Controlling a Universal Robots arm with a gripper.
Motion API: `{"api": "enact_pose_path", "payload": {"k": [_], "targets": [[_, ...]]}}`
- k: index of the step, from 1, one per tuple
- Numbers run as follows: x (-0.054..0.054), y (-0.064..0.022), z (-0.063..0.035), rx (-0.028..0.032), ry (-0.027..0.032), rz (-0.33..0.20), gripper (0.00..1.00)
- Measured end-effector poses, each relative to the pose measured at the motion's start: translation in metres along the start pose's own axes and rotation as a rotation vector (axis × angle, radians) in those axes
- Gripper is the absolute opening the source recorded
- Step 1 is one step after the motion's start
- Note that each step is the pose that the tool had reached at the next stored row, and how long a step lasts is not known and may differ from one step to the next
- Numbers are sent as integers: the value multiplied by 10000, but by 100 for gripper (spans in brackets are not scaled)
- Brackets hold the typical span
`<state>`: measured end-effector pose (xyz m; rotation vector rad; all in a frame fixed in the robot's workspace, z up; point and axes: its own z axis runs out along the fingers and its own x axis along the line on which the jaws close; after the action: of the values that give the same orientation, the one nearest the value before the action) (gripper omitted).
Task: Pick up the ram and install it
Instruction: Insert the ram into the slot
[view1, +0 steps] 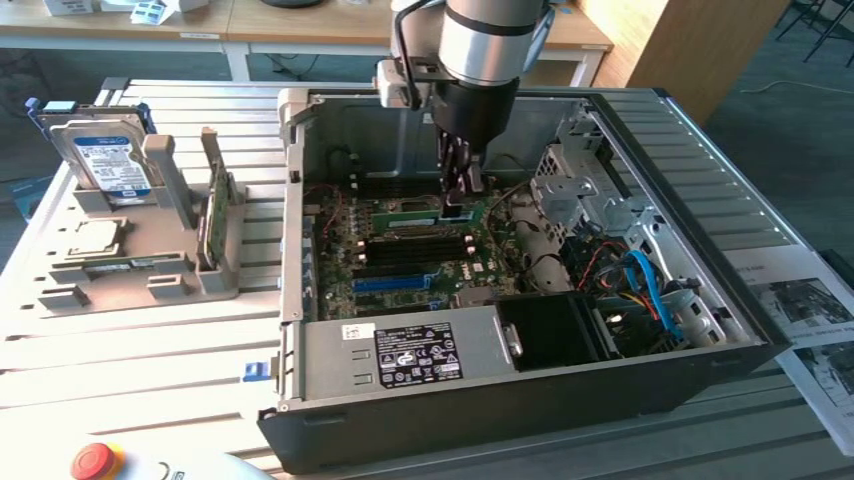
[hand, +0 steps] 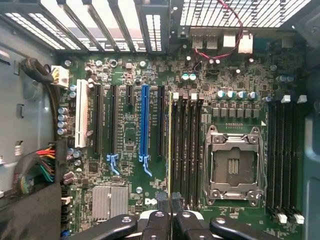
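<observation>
Got the claw (hand: 171, 201) pinched shut on the ram (hand: 170, 145), holding it by its flat faces, edge down, well inside the open case (view1: 534, 395). From the wrist, seeing the stick dead edge-on, running straight out from the fingertips over the bank of black memory slots (hand: 187, 150) right beside it. Looks lined up with the outermost slot, the one farthest from the socket, but hard to call. Can't tell whether touching the slot or just above it.

Biggest worry, and only guessing here: landing half a slot off. Push down off-line and end up grinding the contacts on the slot wall instead of seating. Same deal with any tilt: in one end first, then jammed. Can't make out the end latches either. Press against closed ones and just flex the board. Could also slip in such a thin grip under load.

Further out, CPU socket (hand: 234, 162) just past the slots, uncovered, so no dragging sideways that way. Blue slot (hand: 144, 125) on the opposite side, wrong home entirely. Way outside the case, on the table (view1: 174, 330), hard drive (view1: 110, 165) parked in a holder, well clear of any trouble.
</observation>
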<state>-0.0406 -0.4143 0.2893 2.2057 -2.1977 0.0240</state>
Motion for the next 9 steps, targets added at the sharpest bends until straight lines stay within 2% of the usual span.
{"api": "enact_pose_path", "payload": {"k": [9], "targets": [[-5, -1, 162, -1, 1, 0, 12]]}}
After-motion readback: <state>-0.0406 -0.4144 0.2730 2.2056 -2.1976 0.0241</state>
